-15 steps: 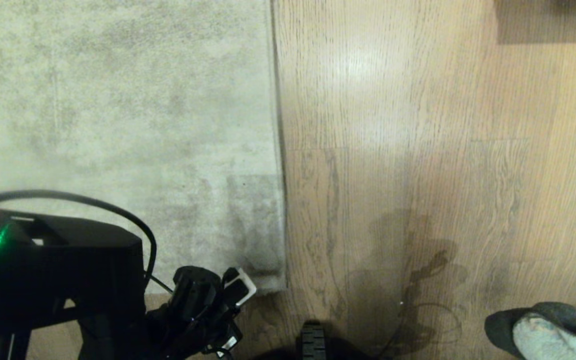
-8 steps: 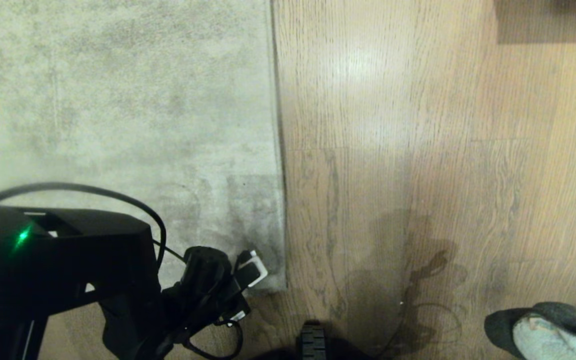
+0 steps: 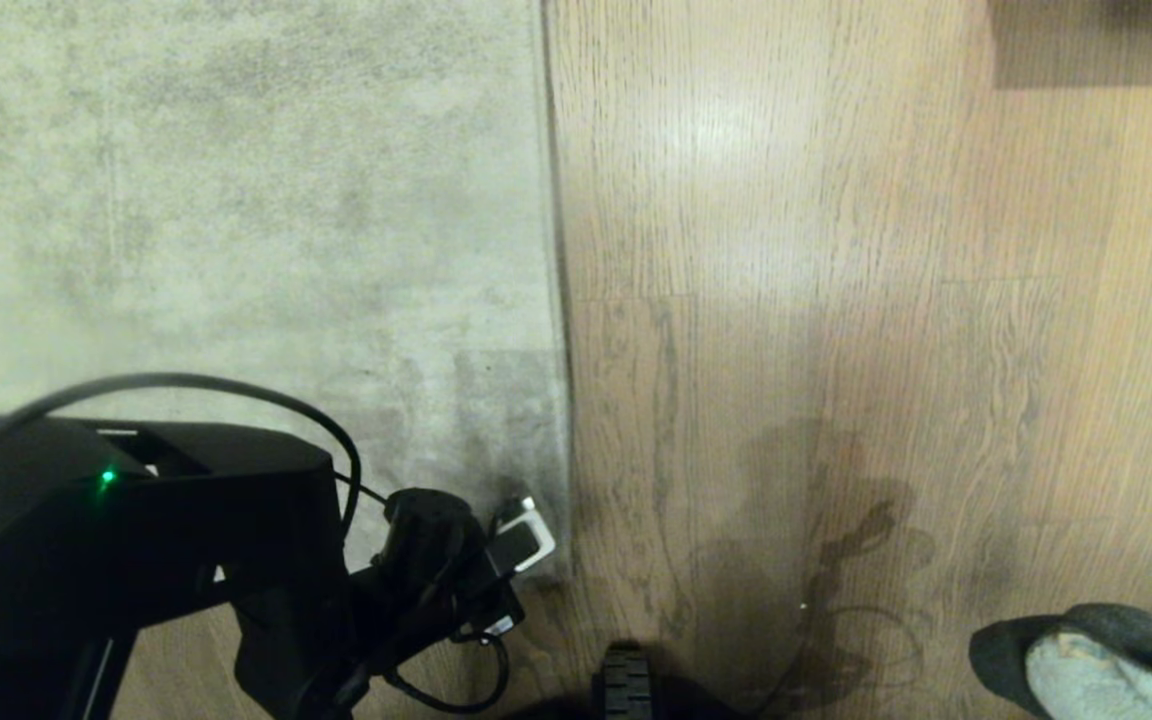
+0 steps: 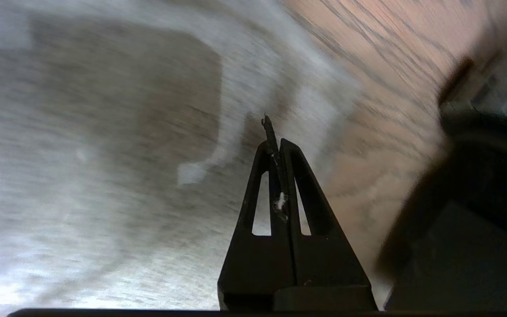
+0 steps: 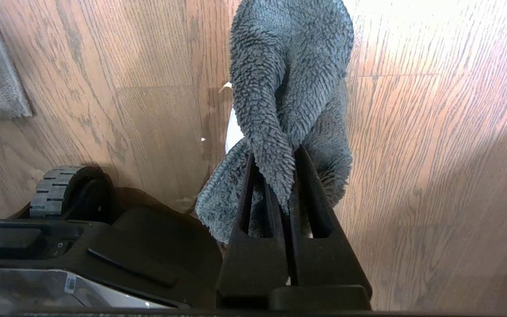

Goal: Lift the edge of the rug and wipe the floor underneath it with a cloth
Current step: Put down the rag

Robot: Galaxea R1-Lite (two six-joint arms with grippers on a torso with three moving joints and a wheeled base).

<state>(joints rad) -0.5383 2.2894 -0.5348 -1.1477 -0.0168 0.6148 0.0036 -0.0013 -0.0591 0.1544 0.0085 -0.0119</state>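
Left gripper (image 4: 275,145): clenched empty at the pale grey mottled rug edge (image 3: 558,420), still flat on the light brown wood-plank floor (image 3: 836,300).
Right gripper (image 5: 280,176): grasping the grey-green terry cloth (image 5: 288,88).
Risk: shut jaws could slide over the pile instead of catching the edge.

Rug (image 3: 236,220): short-pile textile, matt, mottled pale grey-beige, slightly fuzzy along the rug edge (image 3: 558,300). Floor (image 3: 836,250): wood-grain planks, smooth, with a soft sheen where light falls. Cloth (image 5: 288,88): looped terry, dark grey-green, shaggy and matt; its pale whitish side (image 3: 1096,680) looks nubbly. Right gripper (image 5: 294,185) and left gripper (image 4: 277,147): black plastic, smooth, dull finish.
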